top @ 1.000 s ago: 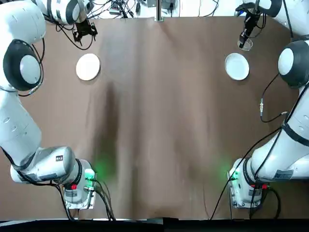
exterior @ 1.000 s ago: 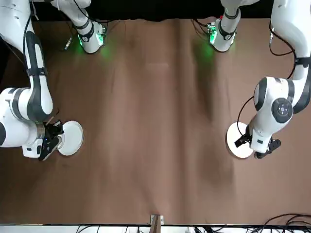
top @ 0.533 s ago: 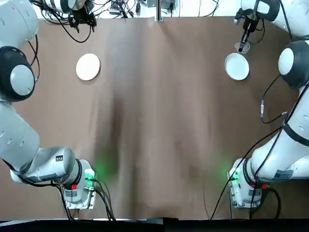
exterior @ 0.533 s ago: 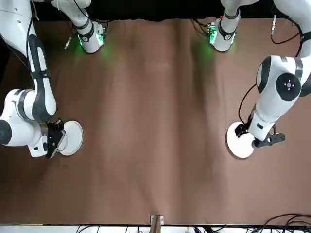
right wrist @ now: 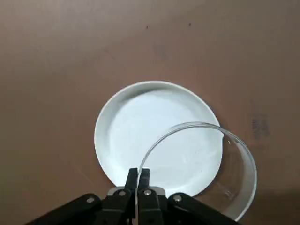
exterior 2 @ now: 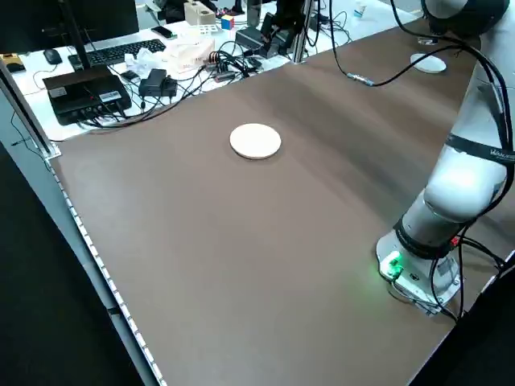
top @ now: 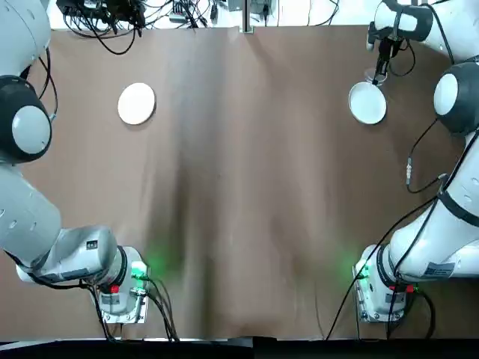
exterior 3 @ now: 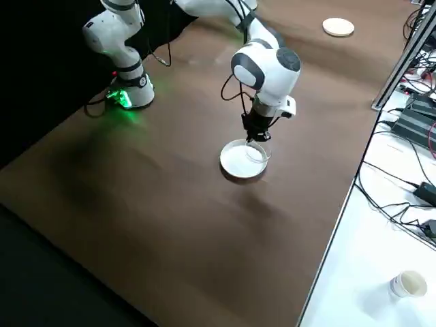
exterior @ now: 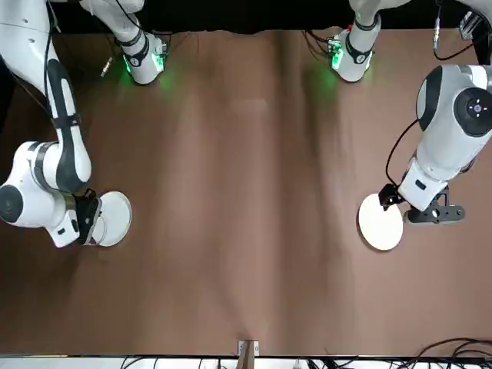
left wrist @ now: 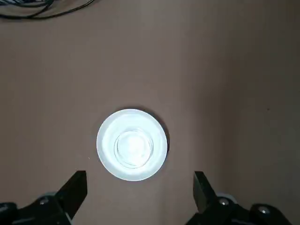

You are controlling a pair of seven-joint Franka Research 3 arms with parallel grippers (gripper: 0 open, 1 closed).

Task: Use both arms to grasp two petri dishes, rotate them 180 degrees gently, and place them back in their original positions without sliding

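The right gripper [right wrist: 138,180] pinches a clear dish [right wrist: 206,161] by its rim, above the white plate [right wrist: 140,126]. The left gripper [left wrist: 136,187] hangs wide open over the left dish [left wrist: 132,145], which lies on the table [top: 247,187]. It seems the right dish is mid-handling; next the left gripper keeps drawing away, empty.

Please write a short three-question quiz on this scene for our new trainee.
1. True or false: the left pincer is shut on the left white dish.
2. What does the right pincer grip? A) a clear dish, by its rim; B) a cable; C) nothing.
3. Fill in: the clear dish is held ___ the right white dish.
Key: 1 false, it is open and empty; 2 A; 3 above.
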